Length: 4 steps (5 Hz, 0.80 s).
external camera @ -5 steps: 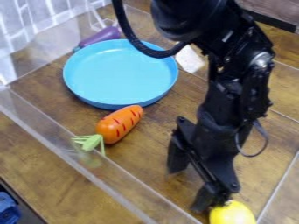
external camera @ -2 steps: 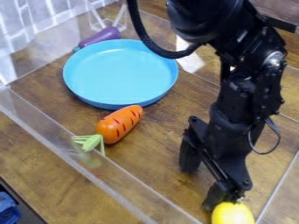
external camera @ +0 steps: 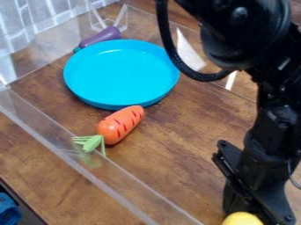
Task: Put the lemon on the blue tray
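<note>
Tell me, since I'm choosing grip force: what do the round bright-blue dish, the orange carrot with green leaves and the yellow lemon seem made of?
The round bright-blue dish looks like smooth moulded plastic, with a faint sheen and a raised rim. The orange carrot with green leaves appears to be glossy toy plastic, judging by its dark stripe marks. The yellow lemon shows only a smooth sliver at the frame's edge; probably plastic, but uncertain.

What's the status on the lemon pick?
Gripper down on the lemon at bottom edge, shut per readout; grip itself not visible. Blue tray empty. Carrot lies between lemon and tray.
</note>
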Available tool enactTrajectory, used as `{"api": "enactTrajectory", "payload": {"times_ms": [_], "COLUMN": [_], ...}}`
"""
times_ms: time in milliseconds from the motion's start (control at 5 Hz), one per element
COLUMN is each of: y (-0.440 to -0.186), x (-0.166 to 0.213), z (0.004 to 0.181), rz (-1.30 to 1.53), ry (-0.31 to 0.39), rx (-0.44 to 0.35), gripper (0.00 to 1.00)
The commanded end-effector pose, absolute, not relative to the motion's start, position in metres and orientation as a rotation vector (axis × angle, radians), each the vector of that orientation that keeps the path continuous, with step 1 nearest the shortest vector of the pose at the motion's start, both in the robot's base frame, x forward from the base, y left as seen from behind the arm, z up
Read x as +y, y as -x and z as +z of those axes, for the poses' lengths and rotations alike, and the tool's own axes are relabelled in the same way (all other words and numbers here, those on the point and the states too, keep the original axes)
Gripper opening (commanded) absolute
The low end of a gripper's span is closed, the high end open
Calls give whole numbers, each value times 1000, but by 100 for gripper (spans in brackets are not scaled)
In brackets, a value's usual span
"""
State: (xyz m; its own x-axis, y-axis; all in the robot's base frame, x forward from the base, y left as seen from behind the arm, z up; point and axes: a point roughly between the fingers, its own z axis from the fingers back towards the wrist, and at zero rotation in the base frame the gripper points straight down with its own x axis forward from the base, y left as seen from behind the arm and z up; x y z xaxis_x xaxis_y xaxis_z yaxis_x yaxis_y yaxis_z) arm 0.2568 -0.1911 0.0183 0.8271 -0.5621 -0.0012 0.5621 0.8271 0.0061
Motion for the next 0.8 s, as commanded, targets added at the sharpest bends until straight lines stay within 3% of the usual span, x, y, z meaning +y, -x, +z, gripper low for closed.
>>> {"api": "enactTrajectory", "payload": {"times_ms": [0, 400, 600], "y": [-259, -261, -258], "x": [-179, -134, -101], "z": [55, 134, 153], "rz": [-600, -473, -418], "ry": [-14, -91, -141], "rx": [-42, -114, -136], "gripper": [0, 0, 0]}}
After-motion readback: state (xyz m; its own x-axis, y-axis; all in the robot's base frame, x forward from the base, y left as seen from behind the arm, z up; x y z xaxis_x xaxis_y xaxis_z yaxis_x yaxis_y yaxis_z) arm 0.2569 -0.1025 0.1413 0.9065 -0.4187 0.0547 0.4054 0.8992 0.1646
